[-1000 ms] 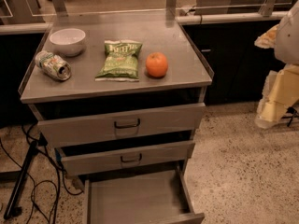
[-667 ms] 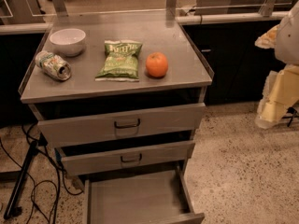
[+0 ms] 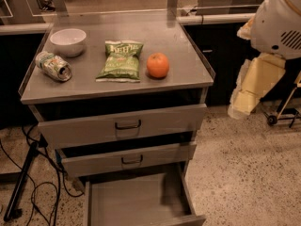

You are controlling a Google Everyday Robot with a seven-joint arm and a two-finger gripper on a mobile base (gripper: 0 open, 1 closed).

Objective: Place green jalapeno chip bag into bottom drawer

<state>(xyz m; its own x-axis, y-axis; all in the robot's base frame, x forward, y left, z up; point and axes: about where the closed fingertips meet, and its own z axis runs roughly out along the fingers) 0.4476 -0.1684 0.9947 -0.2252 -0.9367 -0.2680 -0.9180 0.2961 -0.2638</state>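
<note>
Atop cart (image 3: pixel 188 72), green jalapeno chip bag (image 3: pixel 120 62) front-back, banner (image 3: pixel 123 47) rearward; gripper (image 3: pixel 243 103) at rt

claw (image 3: pixel 245 99) right of cart (image 3: pixel 117 94), bag (image 3: pixel 120 61) beside orange (image 3: pixel 157 65)

At right: white arm (image 3: pixel 281 22), cream end effector (image 3: pixel 246 100)

Pincer (image 3: pixel 245 100) seemingly hangs right of cart (image 3: pixel 181 55).
</note>
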